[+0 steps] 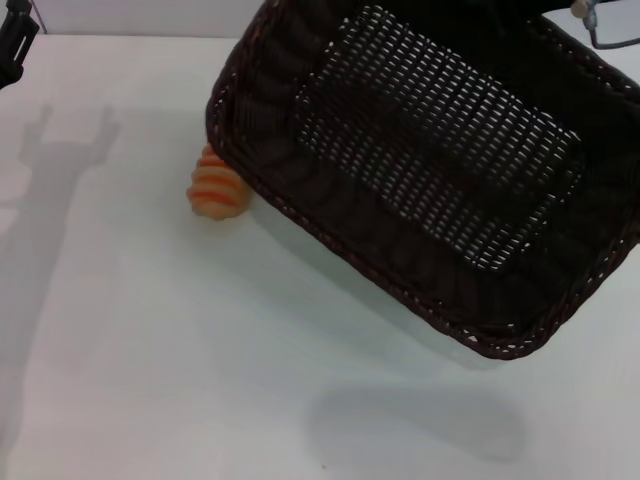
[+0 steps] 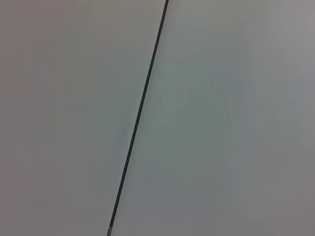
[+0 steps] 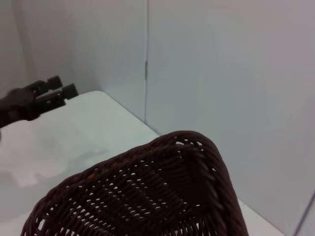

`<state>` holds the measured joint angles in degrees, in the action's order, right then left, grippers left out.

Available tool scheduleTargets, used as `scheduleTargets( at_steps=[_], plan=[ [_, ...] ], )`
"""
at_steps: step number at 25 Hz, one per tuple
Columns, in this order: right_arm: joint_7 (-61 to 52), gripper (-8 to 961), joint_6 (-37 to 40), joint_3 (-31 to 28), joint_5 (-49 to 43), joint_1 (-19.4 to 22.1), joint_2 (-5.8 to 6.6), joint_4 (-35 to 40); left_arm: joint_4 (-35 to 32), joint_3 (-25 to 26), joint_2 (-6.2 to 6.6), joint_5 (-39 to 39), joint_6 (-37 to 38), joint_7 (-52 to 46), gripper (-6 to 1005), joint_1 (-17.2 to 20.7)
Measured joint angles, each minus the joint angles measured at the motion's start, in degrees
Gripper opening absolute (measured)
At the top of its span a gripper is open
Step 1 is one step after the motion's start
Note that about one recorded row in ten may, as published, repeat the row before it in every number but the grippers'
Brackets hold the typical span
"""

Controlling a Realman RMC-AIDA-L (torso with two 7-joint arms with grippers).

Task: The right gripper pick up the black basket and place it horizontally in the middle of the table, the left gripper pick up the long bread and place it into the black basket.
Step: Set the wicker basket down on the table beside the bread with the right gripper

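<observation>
The black basket (image 1: 430, 170) hangs tilted above the table (image 1: 150, 380), its open side facing the head camera, and casts a shadow on the tabletop near the front. My right gripper holds it at its far right rim; only the arm's cable and connector (image 1: 600, 25) show there. The right wrist view shows the basket's rim and inside (image 3: 162, 196) close below. The long bread (image 1: 217, 188) lies on the table at the basket's left lower edge, partly hidden behind it. My left gripper (image 1: 14, 38) is open and empty at the far left, well away from the bread; it also shows in the right wrist view (image 3: 60, 87).
The left gripper's forked shadow (image 1: 70, 150) falls on the table's left part. A grey wall with a vertical seam (image 3: 146, 64) stands behind the table. The left wrist view shows only a plain wall with a dark seam (image 2: 140, 113).
</observation>
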<state>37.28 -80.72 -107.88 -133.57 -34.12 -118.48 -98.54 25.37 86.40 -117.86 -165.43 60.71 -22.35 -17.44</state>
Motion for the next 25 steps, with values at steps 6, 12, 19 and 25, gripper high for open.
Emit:
scheduleTargets(
  at_steps=[6, 12, 19, 25],
  plan=[
    [0.1, 164, -4.4, 0.1, 4.4, -1.5, 0.05, -0.3, 0.5, -0.2, 0.0, 0.0, 0.2, -0.1, 855, 0.4],
    [0.1, 164, -8.3, 0.1, 6.3, -2.1, 0.0, -0.3, 0.6, -0.4, 0.0, 0.0, 0.2, 0.2, 855, 0.3],
    [0.3, 164, -14.1, -0.1, 7.0, -3.7, 0.15, -0.2, 0.6, -0.1, 0.02, 0.0, 0.2, 0.4, 854, 0.0],
    [1.4, 163, -17.8, 0.1, 6.5, -5.0, 0.73, 1.2, 1.2, 0.1, 0.06, 0.0, 0.2, 0.4, 853, 0.0]
  ],
)
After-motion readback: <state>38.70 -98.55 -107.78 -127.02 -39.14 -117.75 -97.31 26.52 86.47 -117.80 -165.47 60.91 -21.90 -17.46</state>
